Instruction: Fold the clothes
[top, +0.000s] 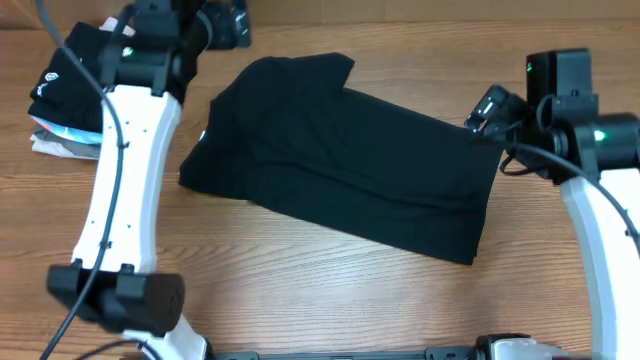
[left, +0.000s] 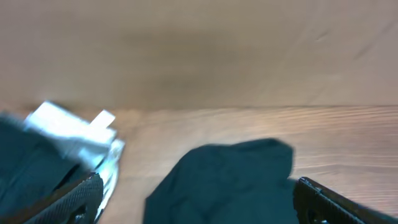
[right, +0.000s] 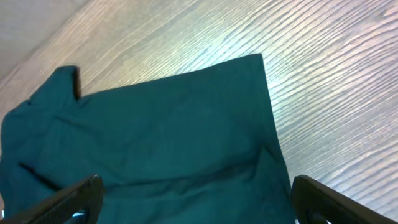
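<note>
the black shirt (top: 340, 165) lies folded (slightly askew) on the wooden table (top: 330, 290).

The shirt (top: 340, 165) is plain black, the table (top: 320, 290) pale brown woodgrain. At its left edge a folded black garment (top: 62, 100) carries a white logo (top: 52, 72), over seemingly grey-white cloth (top: 55, 143). My arms (top: 130, 160) are white.

We note white smooth plastic arm links (top: 128, 170), chunky black joint housings (top: 145, 298), thin black cables (top: 113, 118) running alongside, tiny green lights (top: 600, 135). Black textured gripper fingers (right: 78, 199) edge both wrist views.
</note>
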